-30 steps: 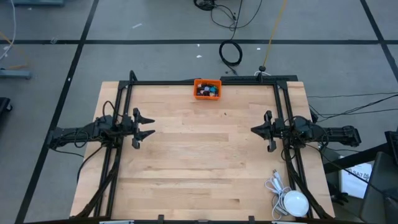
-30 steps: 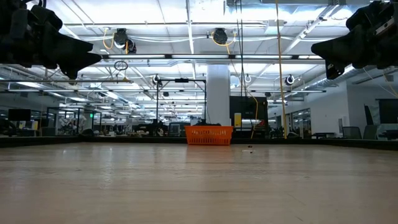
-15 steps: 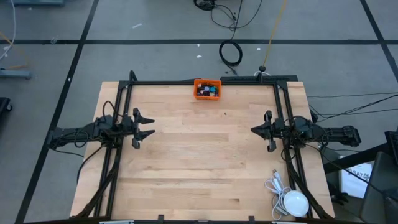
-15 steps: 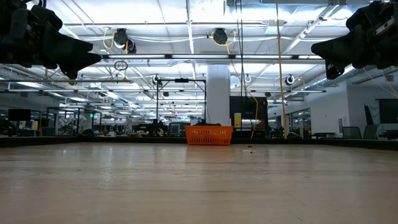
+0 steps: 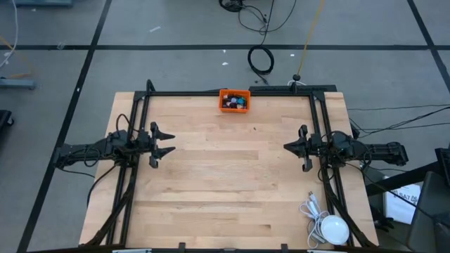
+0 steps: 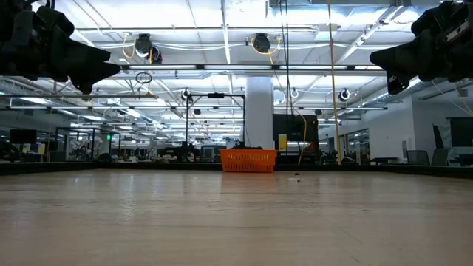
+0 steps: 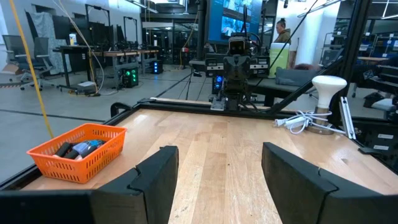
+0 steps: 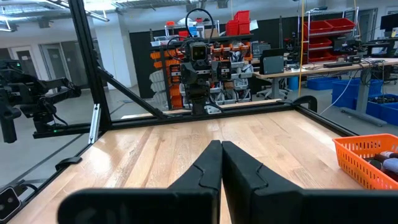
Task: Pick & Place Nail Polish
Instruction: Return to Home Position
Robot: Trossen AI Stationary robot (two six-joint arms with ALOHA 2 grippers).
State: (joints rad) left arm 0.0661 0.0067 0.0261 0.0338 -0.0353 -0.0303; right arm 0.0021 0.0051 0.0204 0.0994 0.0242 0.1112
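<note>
Several tiny nail polish bottles (image 5: 234,102) lie inside an orange bin (image 5: 234,93) at the middle of the table's far edge; they also show in the left wrist view (image 7: 78,149) and the right wrist view (image 8: 382,163). A tiny dark thing (image 5: 254,128) lies on the table in front of the bin, too small to tell what it is. My left gripper (image 5: 171,142) hovers open and empty over the table's left side, fingers wide apart (image 7: 217,162). My right gripper (image 5: 286,146) hovers shut and empty over the right side (image 8: 221,146).
A white dome-shaped lamp with a coiled white cable (image 5: 330,228) sits at the table's near right corner. A black frame (image 5: 232,92) runs along the far, left and right edges. A person (image 7: 281,28) stands in the room beyond the table.
</note>
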